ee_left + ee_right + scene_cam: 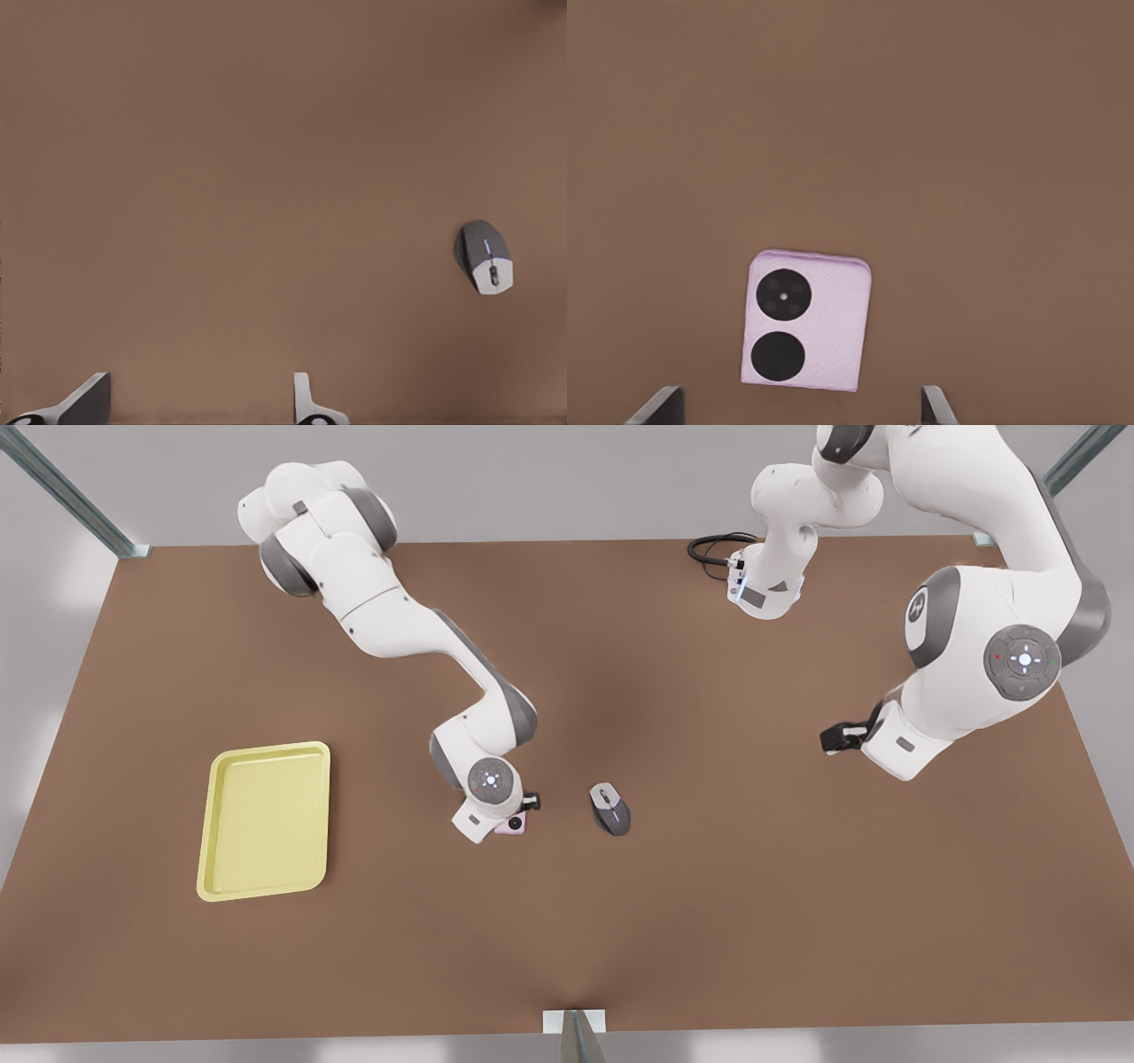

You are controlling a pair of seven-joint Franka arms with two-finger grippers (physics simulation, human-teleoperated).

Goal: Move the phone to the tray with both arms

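Phone [513, 825] under right claw [523, 812]; fingertips [666, 405] cut off.

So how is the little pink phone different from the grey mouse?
The flat pale pink rectangular phone has straight sides and two dark circles; the grey-and-black computer mouse is humped and oval. The phone lies under the right end effector, between its spread fingers; the mouse lies apart, untouched. Both are small and rest on the brown table.

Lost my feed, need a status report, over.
Right gripper open over the phone, not gripping. Left gripper open, waiting high, well away from the mouse. Tray unblocked.
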